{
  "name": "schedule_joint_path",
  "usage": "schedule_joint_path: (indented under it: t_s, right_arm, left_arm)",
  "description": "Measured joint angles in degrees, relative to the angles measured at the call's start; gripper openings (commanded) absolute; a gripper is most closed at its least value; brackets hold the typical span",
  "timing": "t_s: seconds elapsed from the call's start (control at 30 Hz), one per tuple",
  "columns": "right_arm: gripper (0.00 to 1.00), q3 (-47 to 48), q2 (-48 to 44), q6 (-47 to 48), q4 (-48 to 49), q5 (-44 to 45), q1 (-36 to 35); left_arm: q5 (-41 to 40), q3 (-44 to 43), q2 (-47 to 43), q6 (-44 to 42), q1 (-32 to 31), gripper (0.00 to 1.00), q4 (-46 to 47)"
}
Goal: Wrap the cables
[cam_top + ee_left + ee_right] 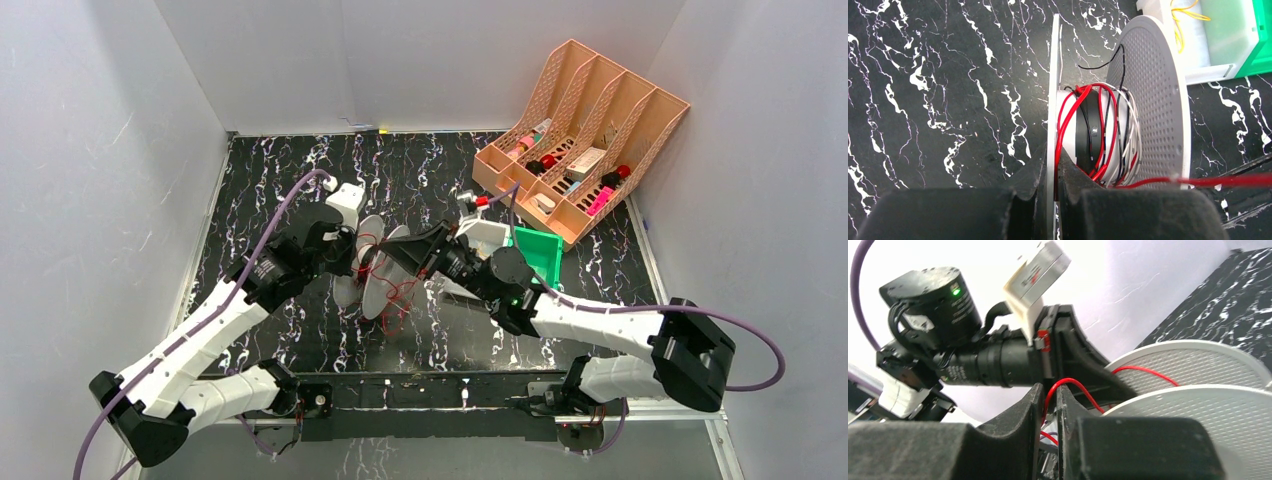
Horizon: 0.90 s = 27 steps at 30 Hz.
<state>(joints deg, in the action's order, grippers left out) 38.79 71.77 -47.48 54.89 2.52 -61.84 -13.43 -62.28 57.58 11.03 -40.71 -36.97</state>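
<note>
Blk marble-look table (300, 170), veined wht, sits between plain pale-grey walls (100, 150). Centre: spool (1158, 100) w/ off-wht discs, one dotted w/ a fine grid of perforations, around a blk-banded wht core. Cables (1064, 125) wound on it are bright red, mixed w/ blk & wht strands. Arms (200, 340) show wht shells & blk joints, trailing purple hoses (272, 222); a green LED (955, 290) glows on blk casing. Back right: peach organiser (575, 75) w/ lattice-cut sides, holding pink, red & wht items (600, 200). Next to it, a green tray (545, 255). Yellow wires (1178, 30) lie over a wht box (1218, 35).
</note>
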Motion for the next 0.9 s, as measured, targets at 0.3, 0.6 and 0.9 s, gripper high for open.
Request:
schedule_joint_path:
  t_s: [0.3,0.6,0.9]
  right_arm:
    - [0.21,-2.23,-4.02,0.57,-4.46,0.92,6.71]
    - [0.18,-4.87,-9.64,3.50,-8.72,1.57,13.11]
    - [0.40,-4.92,-14.95,11.23,-22.21,-4.68,14.12]
  left_arm:
    - [3.98,0.00,-1.66,-3.26,-0.68,0.00,-0.66]
    - [9.35,-1.38,-1.36,-5.05,-0.68,0.00,-4.66]
    - [8.72,-5.95,2.73,-4.31,-0.72,0.00,-7.56]
